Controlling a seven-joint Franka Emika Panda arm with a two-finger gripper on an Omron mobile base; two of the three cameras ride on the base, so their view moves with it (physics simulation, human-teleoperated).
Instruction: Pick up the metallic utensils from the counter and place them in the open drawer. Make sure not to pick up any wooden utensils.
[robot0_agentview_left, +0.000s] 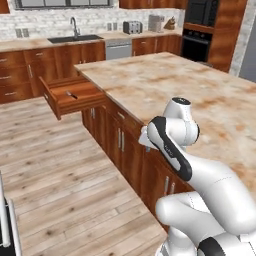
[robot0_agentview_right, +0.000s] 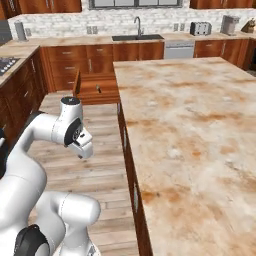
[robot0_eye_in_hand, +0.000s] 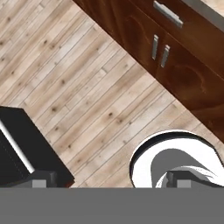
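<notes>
The counter (robot0_agentview_left: 165, 85) is a long beige island top with orange-brown marbling, also seen in the right base view (robot0_agentview_right: 190, 125). At its far left end the red-brown drawer (robot0_agentview_left: 80, 102) stands pulled out, and something small and dark (robot0_agentview_left: 71, 95) lies in it, too small to name. The metallic utensils and the wooden utensils are out of view. My arm is folded low beside the island's near side, the hand (robot0_agentview_left: 146, 139) pointing down at the floor. In the hand view my gripper (robot0_eye_in_hand: 111, 180) is open over wooden floorboards, nothing between its fingertips (robot0_eye_in_hand: 43, 179).
Dark cabinet doors with silver handles (robot0_eye_in_hand: 159, 48) run along the island's side, close to the hand. A black appliance with a pale bar (robot0_eye_in_hand: 17, 148) stands on the floor to the left. Sink (robot0_agentview_left: 75, 37), toaster (robot0_agentview_left: 132, 27) and wall oven (robot0_agentview_left: 197, 35) line the far wall.
</notes>
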